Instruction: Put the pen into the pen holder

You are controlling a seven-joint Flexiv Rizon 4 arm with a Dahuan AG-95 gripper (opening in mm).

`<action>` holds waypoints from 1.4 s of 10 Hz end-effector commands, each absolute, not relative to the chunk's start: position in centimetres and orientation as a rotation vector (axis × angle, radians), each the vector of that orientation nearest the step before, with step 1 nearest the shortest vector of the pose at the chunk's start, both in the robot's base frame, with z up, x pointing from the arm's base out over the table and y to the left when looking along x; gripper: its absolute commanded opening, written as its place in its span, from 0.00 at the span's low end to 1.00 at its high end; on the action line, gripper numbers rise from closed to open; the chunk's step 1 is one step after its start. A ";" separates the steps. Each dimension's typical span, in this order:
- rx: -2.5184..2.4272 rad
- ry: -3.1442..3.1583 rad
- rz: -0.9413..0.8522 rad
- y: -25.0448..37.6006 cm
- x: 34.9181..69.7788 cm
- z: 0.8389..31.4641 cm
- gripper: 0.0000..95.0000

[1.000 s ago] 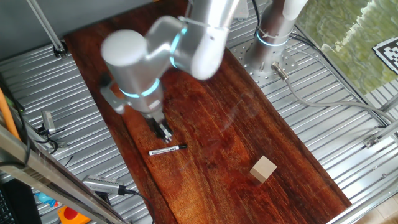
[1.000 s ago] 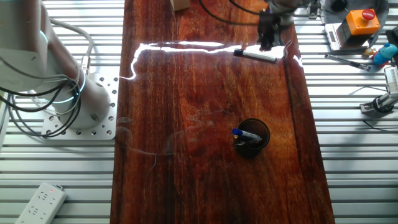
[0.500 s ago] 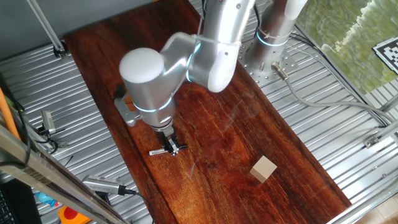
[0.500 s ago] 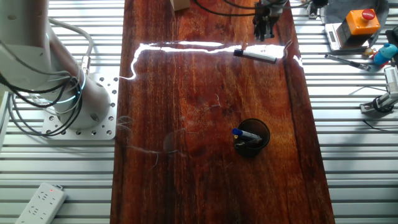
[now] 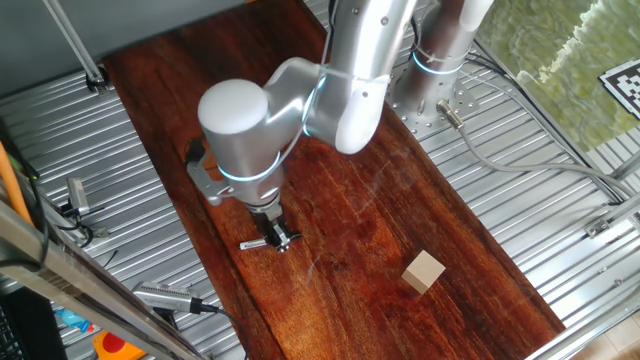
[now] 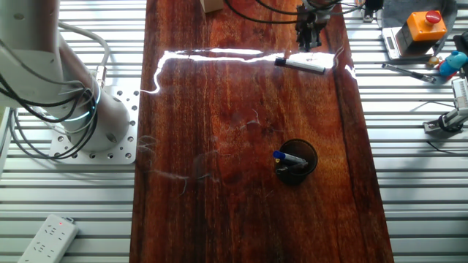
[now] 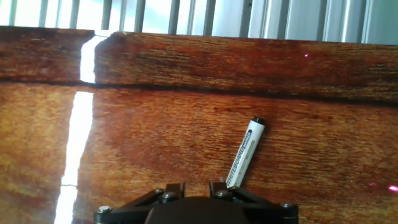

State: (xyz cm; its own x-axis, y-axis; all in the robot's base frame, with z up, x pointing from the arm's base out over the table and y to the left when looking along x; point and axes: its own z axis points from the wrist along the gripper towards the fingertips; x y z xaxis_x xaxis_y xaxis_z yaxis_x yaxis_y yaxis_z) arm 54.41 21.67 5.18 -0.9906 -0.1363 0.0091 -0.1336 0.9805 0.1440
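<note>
The pen (image 5: 250,244) lies flat on the dark wooden board, white with dark print and a black tip. It also shows in the other fixed view (image 6: 301,65) and in the hand view (image 7: 244,152). My gripper (image 5: 275,238) is low over the pen's tip end, and its fingers stand a little apart with nothing between them. In the hand view my gripper (image 7: 196,186) has the pen running out from beside its right finger. The pen holder (image 6: 296,162), a black round cup, stands far from my gripper (image 6: 309,33) on the same board. It is hidden in the one fixed view.
A blue-capped pen (image 6: 287,157) stands in the holder. A tan wooden cube (image 5: 424,271) sits on the board, also seen at the frame's top edge (image 6: 212,4). Ribbed metal table (image 5: 520,210) flanks the board, with tools and an orange box (image 6: 425,22) to one side.
The arm has come down and across to the pen over the last second. In the last half second it shifted only slightly. The pen has not moved.
</note>
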 end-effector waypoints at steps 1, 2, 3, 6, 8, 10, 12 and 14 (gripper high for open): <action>0.115 -3.117 -0.248 21.3 54.3 5.0 0.20; 0.052 -3.117 -0.268 21.0 54.4 5.0 0.20; -0.005 -3.117 -0.265 20.7 54.4 5.0 0.20; -0.207 -3.112 -0.284 19.6 54.3 4.9 0.20; -0.274 -3.116 -0.292 19.1 54.0 4.5 0.20; -0.338 -3.112 -0.295 19.0 54.0 3.9 0.20; -0.352 -3.114 -0.295 19.0 53.9 3.4 0.20; -0.341 -3.114 -0.288 19.1 53.9 3.0 0.20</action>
State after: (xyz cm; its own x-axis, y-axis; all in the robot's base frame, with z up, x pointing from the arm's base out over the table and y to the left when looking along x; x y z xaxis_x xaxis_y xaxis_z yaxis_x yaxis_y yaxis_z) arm 54.03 19.17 2.79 -0.9765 0.2150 0.0138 0.2139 0.9599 0.1812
